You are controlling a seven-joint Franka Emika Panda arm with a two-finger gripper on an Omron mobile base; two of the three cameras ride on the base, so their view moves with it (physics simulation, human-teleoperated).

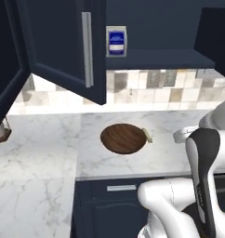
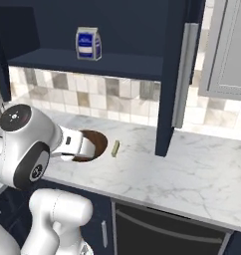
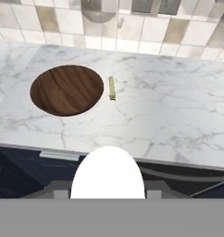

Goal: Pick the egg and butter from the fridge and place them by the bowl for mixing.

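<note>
We are seeing the bowl (image 1: 123, 138) sitting on the marble counter (image 1: 40, 153), below the open navy upper cabinet (image 1: 63, 42). The butter (image 3: 112, 88) is lying flat on the counter just beside the bowl's rim, close to it; whether it is touching the rim we cannot tell. In the right base view the butter (image 2: 115, 148) is lying to the right of the bowl (image 2: 92, 144), which the arm is partly covering.

In the hand view, the egg (image 3: 108, 173) is sitting large and white at the bottom of the frame, between the two finger tips of the gripper (image 3: 108, 194). The jaws are pinching the egg, held above the counter's front edge.

A blue and white carton (image 2: 88, 43) is standing upright on the cabinet shelf (image 2: 92, 62). A tiled backsplash (image 3: 132, 23) is running behind the counter.
</note>
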